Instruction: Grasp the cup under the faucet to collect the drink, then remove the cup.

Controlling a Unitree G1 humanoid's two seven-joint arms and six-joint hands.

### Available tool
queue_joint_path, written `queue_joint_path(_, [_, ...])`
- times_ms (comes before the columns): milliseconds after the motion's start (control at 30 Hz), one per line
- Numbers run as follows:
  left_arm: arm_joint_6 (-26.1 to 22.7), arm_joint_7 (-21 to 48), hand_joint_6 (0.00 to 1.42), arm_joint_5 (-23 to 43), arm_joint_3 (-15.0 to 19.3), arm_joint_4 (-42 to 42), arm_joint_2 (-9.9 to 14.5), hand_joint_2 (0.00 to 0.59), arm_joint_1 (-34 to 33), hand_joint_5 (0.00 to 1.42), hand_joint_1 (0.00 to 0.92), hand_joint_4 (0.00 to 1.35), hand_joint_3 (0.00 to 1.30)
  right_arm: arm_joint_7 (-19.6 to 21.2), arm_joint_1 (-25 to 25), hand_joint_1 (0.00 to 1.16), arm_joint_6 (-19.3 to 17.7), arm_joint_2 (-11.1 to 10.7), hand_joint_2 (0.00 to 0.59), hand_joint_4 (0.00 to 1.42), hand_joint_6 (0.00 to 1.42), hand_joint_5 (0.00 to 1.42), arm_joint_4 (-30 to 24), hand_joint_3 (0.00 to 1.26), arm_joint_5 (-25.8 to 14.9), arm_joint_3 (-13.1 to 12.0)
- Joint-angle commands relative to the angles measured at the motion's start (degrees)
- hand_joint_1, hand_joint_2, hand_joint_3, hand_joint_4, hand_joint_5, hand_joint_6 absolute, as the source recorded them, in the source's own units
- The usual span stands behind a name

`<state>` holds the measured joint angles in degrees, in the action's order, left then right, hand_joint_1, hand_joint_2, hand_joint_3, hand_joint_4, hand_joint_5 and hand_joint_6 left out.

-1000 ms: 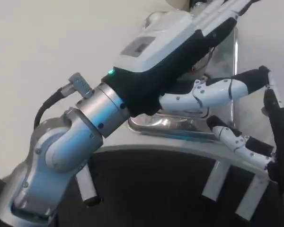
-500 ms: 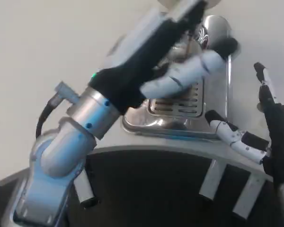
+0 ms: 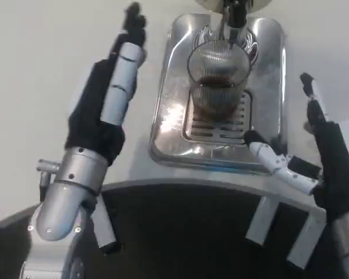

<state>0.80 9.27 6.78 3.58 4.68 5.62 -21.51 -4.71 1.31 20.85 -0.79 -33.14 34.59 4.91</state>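
Note:
A clear glass cup (image 3: 218, 82) stands on the grille of the steel drip tray (image 3: 174, 116), right under the black faucet (image 3: 234, 13) at the top. Dark drink fills roughly its lower half. My left hand (image 3: 107, 96) is raised to the left of the tray, fingers stretched upward and holding nothing, well apart from the cup. My right hand (image 3: 314, 154) waits at the tray's right front corner, fingers spread and empty, one white finger (image 3: 273, 163) pointing toward the tray's front edge.
The white table (image 3: 41, 75) spreads left of the tray. A dark curved edge with white struts (image 3: 262, 224) runs across the bottom, close in front of the tray.
My left hand has drawn back from over the tray to its left side and now points upward, uncovering the cup. The right hand has shifted slightly.

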Motion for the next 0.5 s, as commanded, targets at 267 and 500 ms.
queue_joint_path(267, [1.5,-0.3,0.0,-1.3,1.2,-0.8,2.1,0.23,3.3,0.0,0.0,0.0,0.0,1.7,2.5,0.66,0.7,0.0,0.267,0.0,0.12,0.0,3.0,0.0,-1.3,0.6])
queue_joint_path(500, [3.8,-1.8,0.0,-7.3,0.7,-3.0,4.9,0.23,7.3,0.0,0.0,0.0,0.0,2.7,5.3,0.65,-0.1,0.4,0.252,0.0,0.13,0.01,6.1,0.0,-2.5,2.0])
